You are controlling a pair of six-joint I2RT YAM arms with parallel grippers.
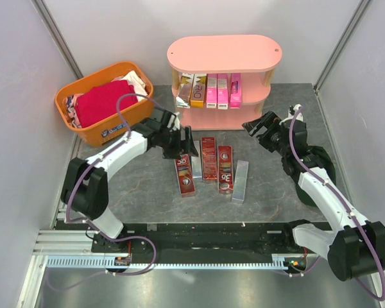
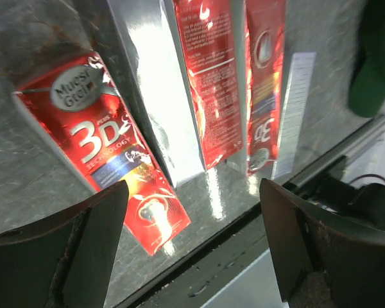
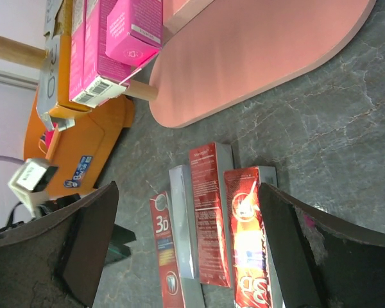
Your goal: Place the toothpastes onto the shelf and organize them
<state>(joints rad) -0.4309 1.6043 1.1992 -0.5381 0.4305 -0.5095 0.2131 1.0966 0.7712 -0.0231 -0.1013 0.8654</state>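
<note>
Five toothpastes [image 1: 209, 158] flat beneath left tool [image 1: 181, 147], jaws wide, empty, right tool [image 1: 258, 126] wide, empty, near shelf [image 1: 224, 54]

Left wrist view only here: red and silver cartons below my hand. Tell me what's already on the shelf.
Observer: Five toothpastes lie on the middle tier of the shelf: one silver-grey, one yellow-gold, three pink.
Operator: Now report the right hand.
Observer: The right hand hangs open and holds nothing, just off the right end of the shelf.
</note>
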